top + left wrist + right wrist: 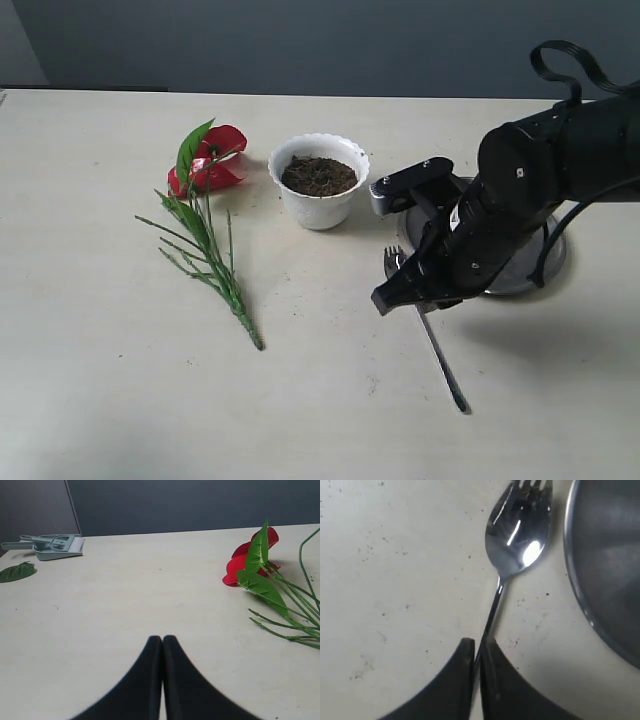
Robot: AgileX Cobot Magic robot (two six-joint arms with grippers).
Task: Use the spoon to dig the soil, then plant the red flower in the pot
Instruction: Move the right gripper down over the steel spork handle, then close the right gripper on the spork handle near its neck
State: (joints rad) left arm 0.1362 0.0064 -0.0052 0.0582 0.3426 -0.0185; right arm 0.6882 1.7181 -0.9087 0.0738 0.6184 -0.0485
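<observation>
The white scalloped pot [322, 208] stands mid-table, filled with dark soil [318, 175]. To its left the red flower [213, 158] lies flat, its green stems trailing toward the front; the left wrist view shows the red flower [239, 565] off to one side. The silver spoon [441, 362] lies on the table right of the pot, its pronged head [519, 532] beside the steel plate. My right gripper [402, 296] is down over it, with the thin handle below the nearly closed fingertips [478, 646]. My left gripper [162, 640] is shut and empty above bare table.
A round steel plate [528, 272] sits under the right arm, its rim [580, 580] close to the spoon head. Specks of soil dot the table around the spoon. A green dustpan [55, 546] and a loose leaf [16, 572] lie at the far table edge.
</observation>
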